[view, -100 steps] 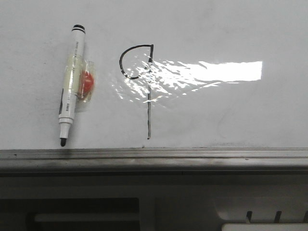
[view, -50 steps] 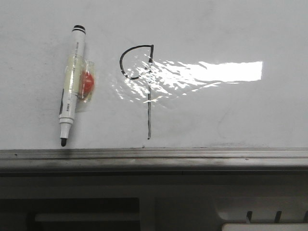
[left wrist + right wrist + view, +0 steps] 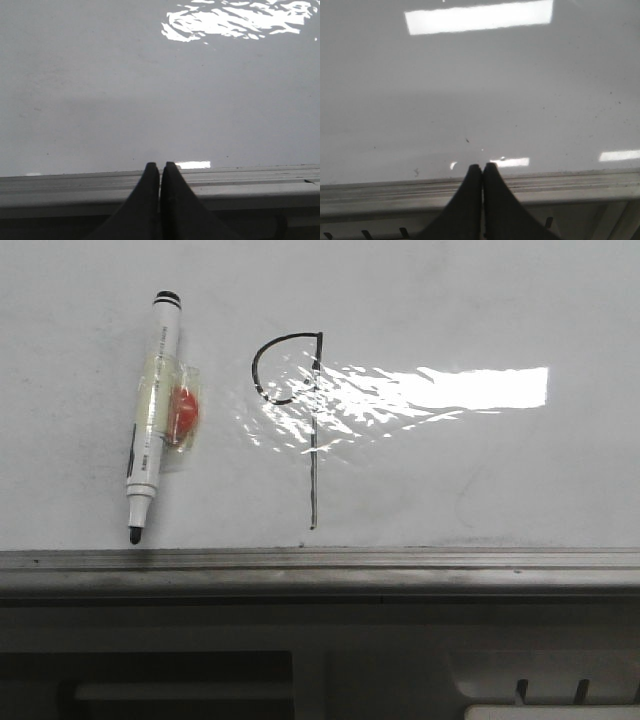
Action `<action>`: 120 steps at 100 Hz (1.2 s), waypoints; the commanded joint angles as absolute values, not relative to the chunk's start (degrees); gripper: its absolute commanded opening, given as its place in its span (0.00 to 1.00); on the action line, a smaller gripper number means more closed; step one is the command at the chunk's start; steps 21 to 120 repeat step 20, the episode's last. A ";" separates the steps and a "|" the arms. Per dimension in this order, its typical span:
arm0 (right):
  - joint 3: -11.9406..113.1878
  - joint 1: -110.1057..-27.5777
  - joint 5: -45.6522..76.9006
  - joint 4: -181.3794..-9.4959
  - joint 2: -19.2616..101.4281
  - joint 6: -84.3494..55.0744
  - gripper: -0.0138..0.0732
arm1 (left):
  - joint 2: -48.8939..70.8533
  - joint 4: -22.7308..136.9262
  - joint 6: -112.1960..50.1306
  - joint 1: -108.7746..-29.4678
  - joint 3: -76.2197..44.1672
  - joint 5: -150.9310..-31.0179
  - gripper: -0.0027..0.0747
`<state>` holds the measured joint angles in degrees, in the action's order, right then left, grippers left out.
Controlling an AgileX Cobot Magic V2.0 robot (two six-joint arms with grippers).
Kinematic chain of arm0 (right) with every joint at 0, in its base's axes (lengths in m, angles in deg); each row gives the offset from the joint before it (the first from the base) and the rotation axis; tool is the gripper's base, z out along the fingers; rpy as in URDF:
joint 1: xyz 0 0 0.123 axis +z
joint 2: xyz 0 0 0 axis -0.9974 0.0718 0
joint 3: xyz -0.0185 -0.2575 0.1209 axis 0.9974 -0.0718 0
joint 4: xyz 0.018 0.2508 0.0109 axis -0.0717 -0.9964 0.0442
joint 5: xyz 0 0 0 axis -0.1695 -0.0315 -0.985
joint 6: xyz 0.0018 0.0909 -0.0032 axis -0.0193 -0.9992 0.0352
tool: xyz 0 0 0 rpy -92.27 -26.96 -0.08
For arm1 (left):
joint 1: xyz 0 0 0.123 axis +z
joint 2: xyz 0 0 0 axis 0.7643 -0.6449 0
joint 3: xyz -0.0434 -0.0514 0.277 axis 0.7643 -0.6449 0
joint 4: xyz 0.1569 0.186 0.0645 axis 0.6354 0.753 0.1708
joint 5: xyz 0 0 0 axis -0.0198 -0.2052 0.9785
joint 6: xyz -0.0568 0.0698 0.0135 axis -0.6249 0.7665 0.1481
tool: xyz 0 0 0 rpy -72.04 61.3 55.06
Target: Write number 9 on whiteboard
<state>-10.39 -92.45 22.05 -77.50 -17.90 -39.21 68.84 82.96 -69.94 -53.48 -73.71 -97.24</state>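
The number 9 [image 3: 312, 440] is drawn in thin black line on the whiteboard [image 3: 480, 470], its loop at upper left of a long vertical stem, partly under a bright glare patch. A white marker pen [image 3: 152, 410] with black tip lies on the board left of the 9, uncapped, tip toward the rail, with a taped orange pad on its side. My left gripper [image 3: 160, 166] is shut and empty above the board's rail. My right gripper [image 3: 482, 167] is shut and empty above the rail too. Neither gripper shows in the front view.
A grey metal rail [image 3: 320, 565] runs along the board's near edge; it also shows in the left wrist view [image 3: 250, 180] and right wrist view [image 3: 570, 187]. Below it lies a dark ledge with white parts [image 3: 540, 710].
The front view has shifted very slightly; the marker and the 9 sit a few pixels to the right. Nothing on the board has moved.
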 commanded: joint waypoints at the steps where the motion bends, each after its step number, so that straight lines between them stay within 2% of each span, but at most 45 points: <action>1: -11.90 -92.87 20.52 -78.01 -18.85 -38.80 0.08 | 70.37 82.49 -70.18 -53.43 -76.06 -94.15 0.01; 120: -11.90 -92.87 20.52 -78.01 -18.85 -38.80 0.08 | 70.37 82.49 -70.18 -53.43 -76.06 -94.15 0.01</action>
